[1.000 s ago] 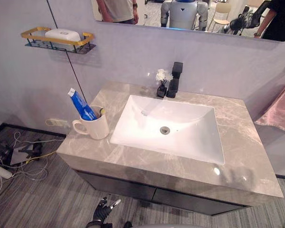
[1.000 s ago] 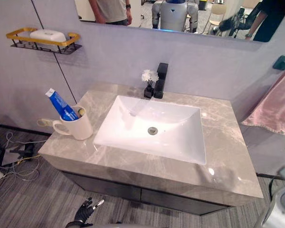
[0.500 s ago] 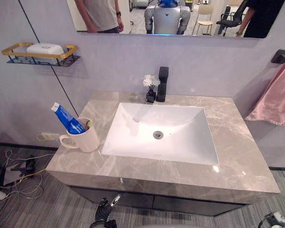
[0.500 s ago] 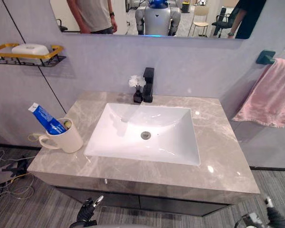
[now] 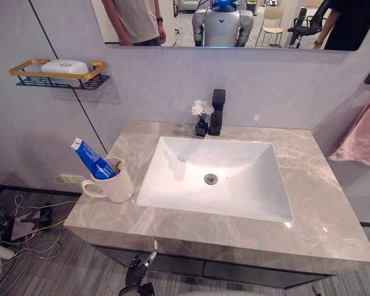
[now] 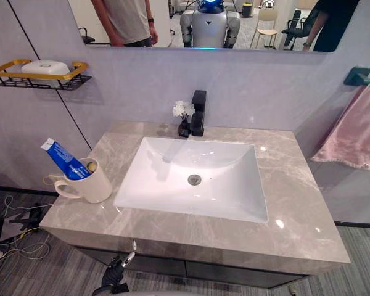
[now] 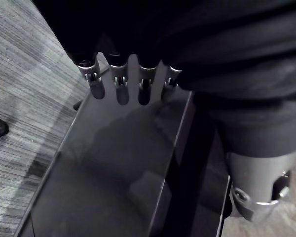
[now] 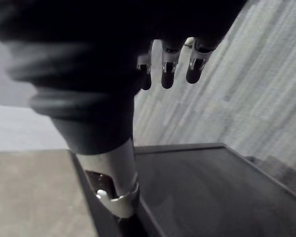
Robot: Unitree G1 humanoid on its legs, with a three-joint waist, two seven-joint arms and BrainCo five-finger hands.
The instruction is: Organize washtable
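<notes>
The mug (image 5: 115, 185), toothpaste tube (image 5: 91, 160) leaning upper left, stands middle-left on the counter (image 5: 314, 203). The left hand (image 5: 137, 279), fingers loose and empty, hangs nearer, at the bottom below it. The right hand (image 8: 167, 69) seems equally slack.

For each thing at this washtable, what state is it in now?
toothpaste tube: standing tilted in the mug
sink: empty, no water running from the faucet
soap: lying on the wall rack
pink towel: hanging at the wall hook
left hand: open, holding nothing
right hand: open, holding nothing
</notes>
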